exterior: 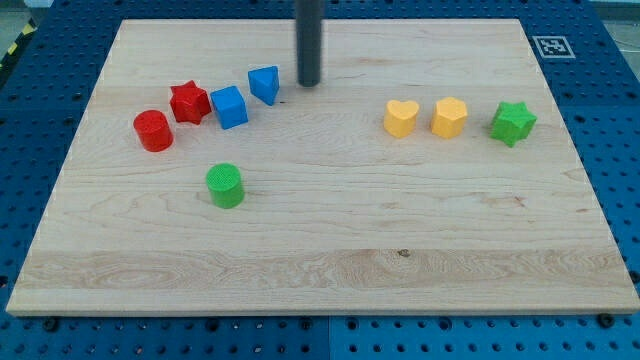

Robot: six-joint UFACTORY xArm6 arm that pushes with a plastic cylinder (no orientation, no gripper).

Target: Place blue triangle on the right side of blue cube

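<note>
My tip [309, 84] rests on the wooden surface [320, 250] near the view's top, just to the right of the blue triangle [265, 85] with a narrow gap between them; this tool is a bare rod, with nothing to open, close or grip. The blue triangle sits just up and to the right of the blue cube [229, 107], close beside it. To the cube's left lie the red star [189, 102] and, lower left, the red cylinder [153, 131]. A green cylinder [225, 185] stands alone below this group. Well apart at the view's right runs a row: yellow heart [401, 118], a second yellow block [449, 117], green star [512, 123].
</note>
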